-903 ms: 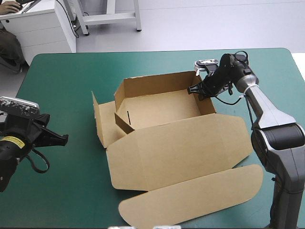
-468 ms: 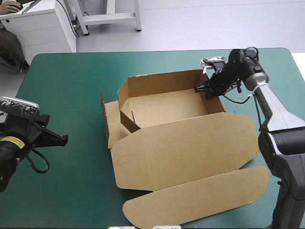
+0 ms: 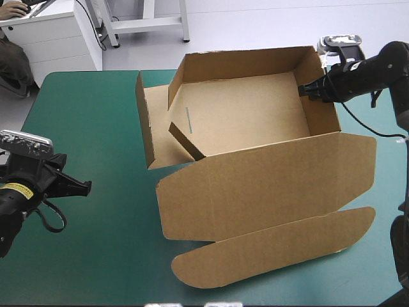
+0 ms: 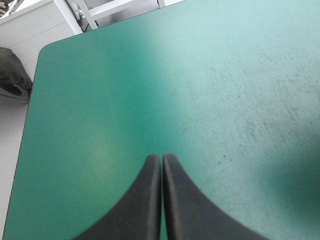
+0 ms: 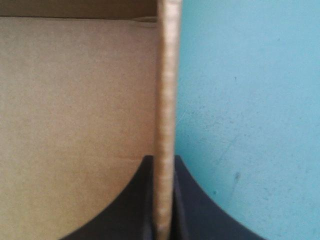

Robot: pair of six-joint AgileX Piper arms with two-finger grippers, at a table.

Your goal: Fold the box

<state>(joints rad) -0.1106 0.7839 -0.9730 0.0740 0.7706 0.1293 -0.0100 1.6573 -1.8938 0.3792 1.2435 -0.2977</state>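
The brown cardboard box point(image 3: 249, 121), an open tray with its lid spread flat, is held up right of centre above the teal-green desk point(image 3: 89, 115). The right pincer point(image 3: 307, 91) pinches the tray's right wall. The left pincer point(image 4: 161, 159), pressed together, hangs over bare cover near the left edge.

Occlusions, cut-offs
High view: one finger of right gripper point(image 3: 307, 91) hidden behind box point(image 3: 249, 115) wall at 3 o'clock; right arm point(image 3: 386, 64) cut off there too. Right wrist view: wall edge blurred.
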